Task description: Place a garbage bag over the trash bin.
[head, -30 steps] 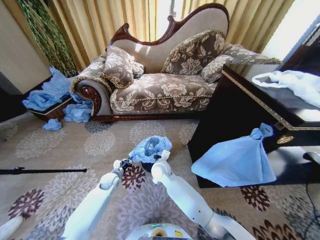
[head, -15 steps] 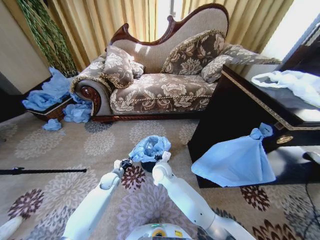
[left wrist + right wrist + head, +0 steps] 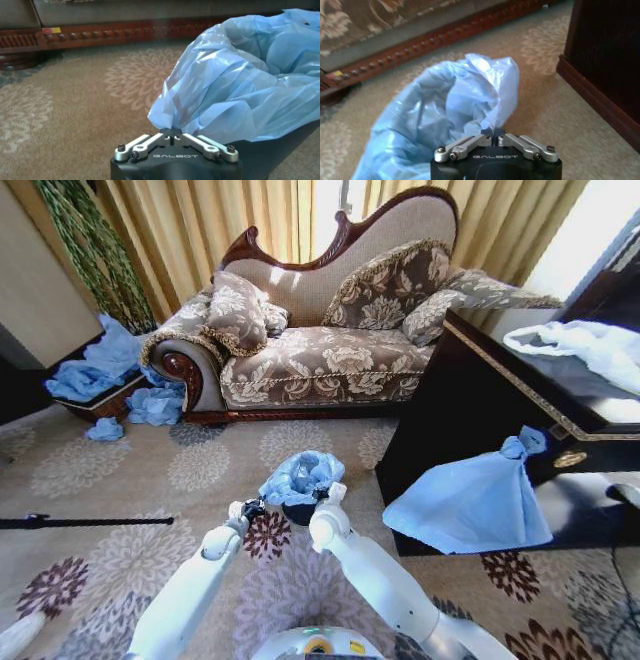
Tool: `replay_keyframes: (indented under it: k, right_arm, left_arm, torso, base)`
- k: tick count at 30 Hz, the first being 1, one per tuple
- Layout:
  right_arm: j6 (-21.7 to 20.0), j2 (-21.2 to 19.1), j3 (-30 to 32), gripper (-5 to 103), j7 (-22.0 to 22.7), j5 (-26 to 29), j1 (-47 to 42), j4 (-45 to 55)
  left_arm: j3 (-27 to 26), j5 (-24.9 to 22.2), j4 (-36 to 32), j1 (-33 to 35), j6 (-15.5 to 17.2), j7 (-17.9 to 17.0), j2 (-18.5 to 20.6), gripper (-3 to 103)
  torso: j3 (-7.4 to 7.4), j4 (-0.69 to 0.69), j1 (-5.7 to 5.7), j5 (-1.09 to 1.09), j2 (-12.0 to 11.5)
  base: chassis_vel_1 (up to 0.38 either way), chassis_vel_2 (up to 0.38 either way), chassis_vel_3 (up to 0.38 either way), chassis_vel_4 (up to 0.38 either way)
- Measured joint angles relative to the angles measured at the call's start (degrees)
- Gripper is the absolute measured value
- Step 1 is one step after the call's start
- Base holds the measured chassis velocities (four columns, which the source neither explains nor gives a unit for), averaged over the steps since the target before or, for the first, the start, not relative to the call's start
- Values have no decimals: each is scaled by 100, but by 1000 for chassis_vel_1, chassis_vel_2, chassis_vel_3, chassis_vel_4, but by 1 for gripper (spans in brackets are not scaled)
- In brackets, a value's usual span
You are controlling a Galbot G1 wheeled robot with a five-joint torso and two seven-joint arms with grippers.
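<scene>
Two grippers were both on the job when I checked: the left gripper (image 3: pixel 171 132) was pinched shut on one edge of the garbage bag (image 3: pixel 300 475), and the right gripper (image 3: pixel 492 132) was clamped on the opposite edge, so the bag's mouth was held stretched between them. The bag sat draped over the top of the trash bin (image 3: pixel 299 512), which stood on the patterned carpet (image 3: pixel 200 465) just ahead of my arms, in front of the sofa (image 3: pixel 320 345) and near the dark cabinet (image 3: pixel 470 395). I judged the task a good way along — the film had reached the bin and covered its opening, and in the left wrist view the bin's black wall (image 3: pixel 280 150) showed beneath the hanging plastic. What remained, as I read it, was pulling the rim down evenly all round and letting go; I could not tell whether the bag's edge was actually folded over the lip on the far side. By my count: one bin, one garbage bag in hand, one larger knotted blue bag (image 3: pixel 470 500) against the cabinet, one white bag (image 3: pixel 590 345) on its top — and a heap of loose blue bags (image 3: pixel 105 370) by the sofa's end, too bunched to count.
</scene>
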Motion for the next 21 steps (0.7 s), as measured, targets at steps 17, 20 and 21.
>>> replay_keyframes:
  k: [17,20,21]
  right_arm:
    - [-20,272,173,0,-708,-709,-407,-753]
    - [7,349,240,0,-968,-932,-427,-1021]
    - [18,352,257,0,-1027,-981,-440,-1066]
  left_arm:
    - [11,3,38,-1,-10,17,8,0]
    - [11,11,45,17,-26,18,-3,0]
    - [12,14,50,21,-28,18,-5,0]
  torso:
    - [0,0,0,0,0]
    - [0,0,0,0,0]
    - [0,0,0,0,0]
  base:
    - [0,0,0,0]
    - [0,0,0,0]
    - [0,0,0,0]
